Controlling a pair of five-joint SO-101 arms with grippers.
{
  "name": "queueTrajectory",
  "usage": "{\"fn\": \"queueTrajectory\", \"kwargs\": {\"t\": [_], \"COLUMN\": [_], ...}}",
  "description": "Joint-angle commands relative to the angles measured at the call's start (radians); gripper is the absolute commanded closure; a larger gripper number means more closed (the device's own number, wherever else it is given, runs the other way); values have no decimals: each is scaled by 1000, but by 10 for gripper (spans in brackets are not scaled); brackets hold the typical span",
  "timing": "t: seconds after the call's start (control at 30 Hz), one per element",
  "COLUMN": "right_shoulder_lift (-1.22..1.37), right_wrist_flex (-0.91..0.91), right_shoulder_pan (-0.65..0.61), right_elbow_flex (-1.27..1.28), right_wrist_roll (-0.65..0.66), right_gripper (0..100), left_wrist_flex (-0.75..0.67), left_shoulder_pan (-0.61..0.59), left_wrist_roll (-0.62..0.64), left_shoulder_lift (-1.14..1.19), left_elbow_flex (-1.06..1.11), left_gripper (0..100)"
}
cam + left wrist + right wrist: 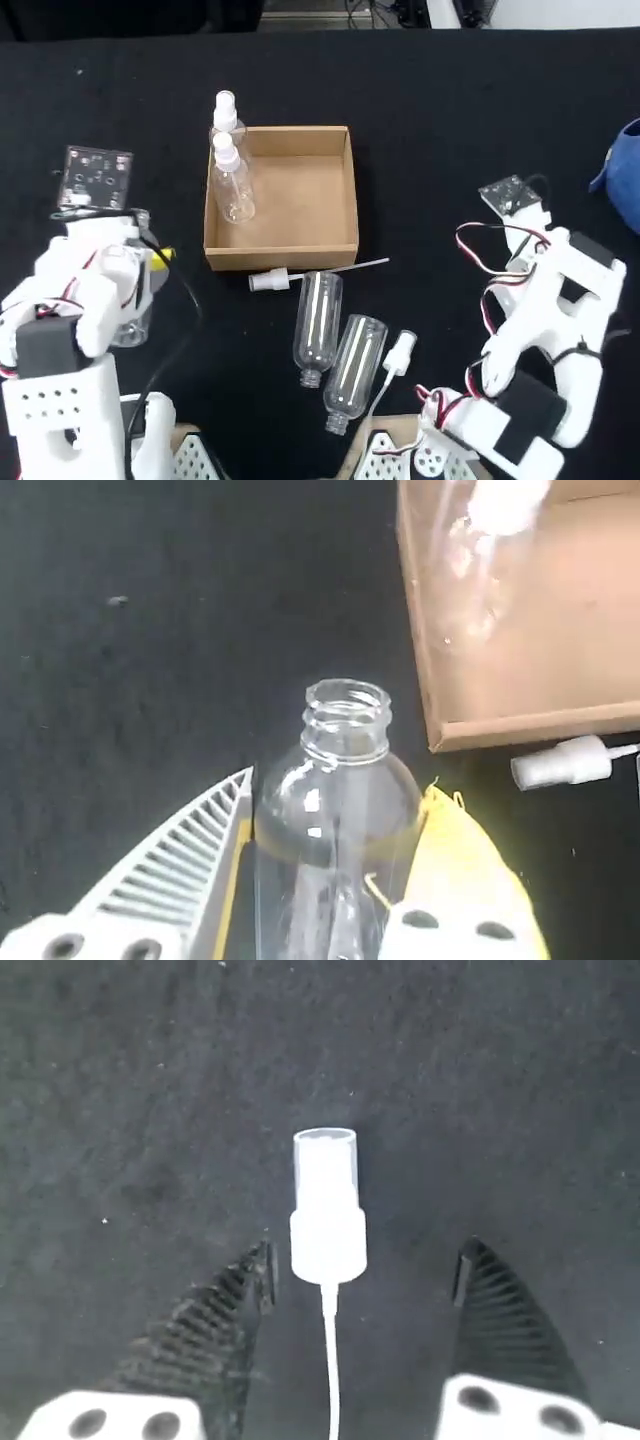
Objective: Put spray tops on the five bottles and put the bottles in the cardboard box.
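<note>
— What's on your left?
— My left gripper (340, 785) is clamped around a topless bottle (345, 720), left of the cardboard box (300, 245).
— And the box?
— Two capped bottles (232, 185) sit at its left wall. In front of it lies a loose spray top (272, 281). Nearer me, two bare bottles (318, 325) lie side by side on the table (450, 120).
— Your right?
— My right gripper (365, 1255) is spread wide, jaws either side of another spray top (326, 1215), not touching it.
</note>
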Motion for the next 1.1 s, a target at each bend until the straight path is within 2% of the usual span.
{"fn": "queueTrajectory", "kwargs": {"t": [0.0,0.2,0.27,0.33,0.4,0.5,0.6,0.73,0.9,1.07], "right_shoulder_lift": [45,159,177,176,159,82,-53,-269,-492,-605], "right_wrist_flex": [-41,-84,-81,-81,-81,-81,-71,61,232,321], "right_shoulder_pan": [14,20,23,23,25,43,66,63,14,-107], "right_elbow_flex": [-8,-10,-8,-8,-13,-27,-48,-104,-274,-524], "right_wrist_roll": [11,54,87,100,95,74,-25,-203,-440,-701], "right_gripper": [743,749,827,984,959,984,988,987,985,985], "left_wrist_flex": [-32,-49,-49,-51,-75,-135,-175,-236,-379,-549], "left_shoulder_pan": [51,94,127,166,229,349,449,555,565,564], "left_wrist_roll": [15,98,140,184,222,261,267,259,259,259], "left_shoulder_lift": [-25,-25,-26,-26,-26,-26,-26,-26,-26,-37], "left_elbow_flex": [-27,-159,-217,-269,-295,-297,-269,-199,-117,8], "left_gripper": [970,970,970,970,970,970,970,970,970,970]}}
